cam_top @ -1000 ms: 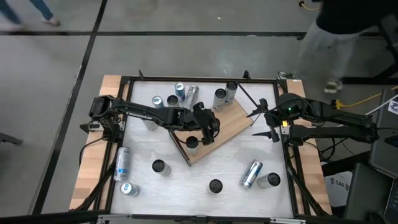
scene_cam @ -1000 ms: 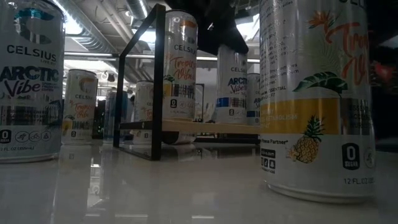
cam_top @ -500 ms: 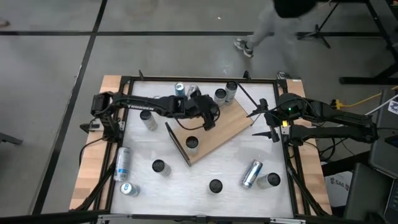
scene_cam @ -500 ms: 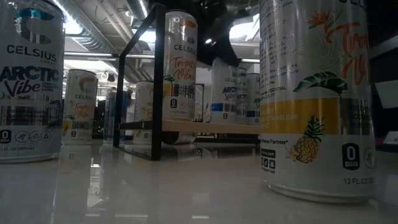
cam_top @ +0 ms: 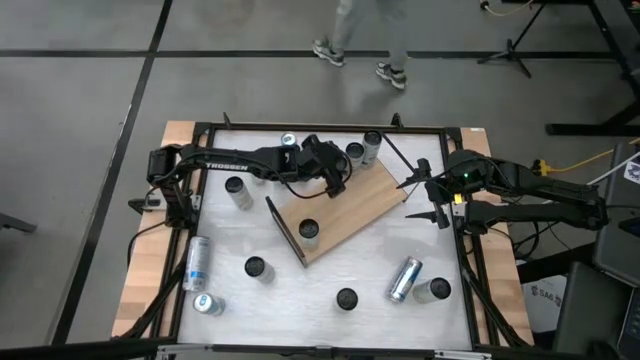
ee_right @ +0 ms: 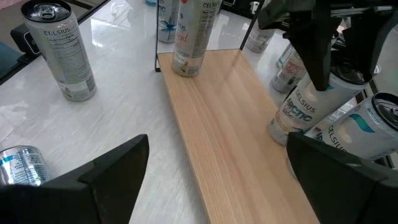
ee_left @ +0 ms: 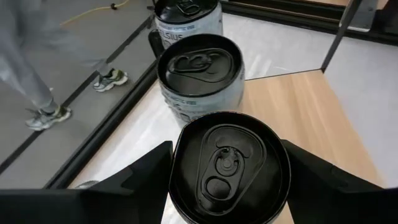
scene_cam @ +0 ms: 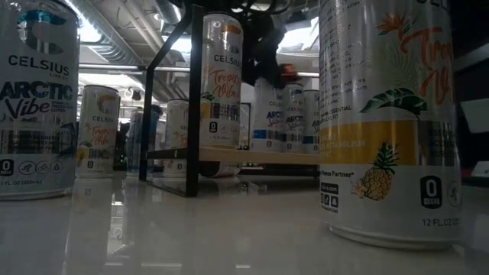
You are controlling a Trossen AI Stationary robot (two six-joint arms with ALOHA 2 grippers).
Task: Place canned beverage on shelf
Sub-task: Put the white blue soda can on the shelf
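Four cans (cam_top: pixel 309 229) on shelf (cam_top: pixel 355 205) — one in left hand (ee_left: pixel 227 168)

Robot lab: framed table (cam_top: pixel 330 128), concrete floor (cam_top: pixel 90 90)

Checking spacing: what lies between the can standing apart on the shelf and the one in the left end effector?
Only bare shelf, clearest in the right wrist view.

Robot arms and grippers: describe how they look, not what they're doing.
Both are dark, slender jointed arms. The left arm bears white lettering along one link. The right arm shows a small green light and trailing black cables. The right gripper has thin black fingers, flat and wedge-shaped.
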